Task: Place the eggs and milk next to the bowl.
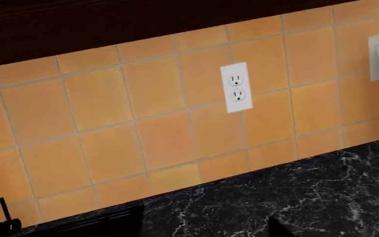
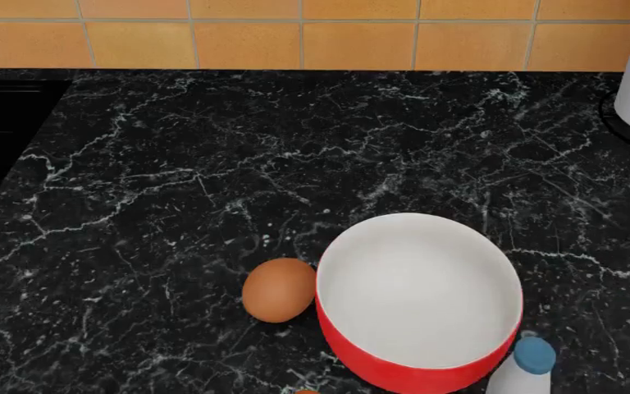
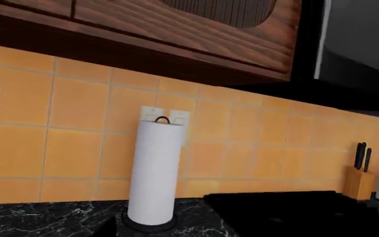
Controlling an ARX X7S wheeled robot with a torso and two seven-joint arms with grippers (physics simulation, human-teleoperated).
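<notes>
On the black marble counter (image 2: 184,164), in the head view, the bowl (image 2: 419,300) was seen with one egg (image 2: 279,289) touching its left side, a sliver of a second egg (image 2: 305,391) at the lower edge, and the milk (image 2: 523,369) just beside its right rim. Neither gripper was shown in any view, so their state could not be told. From the left wrist, an outlet (image 1: 236,87) on orange tiles (image 1: 97,98) was shown. From the right wrist, a white cylinder (image 3: 154,173) and a knife block (image 3: 359,180) were seen

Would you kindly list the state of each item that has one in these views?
bowl: upright, empty
egg: on the counter, right beside the bowl
second egg: barely visible at the frame edge
milk: upright, capped, beside the bowl
paper towel roll: upright on its stand
</notes>
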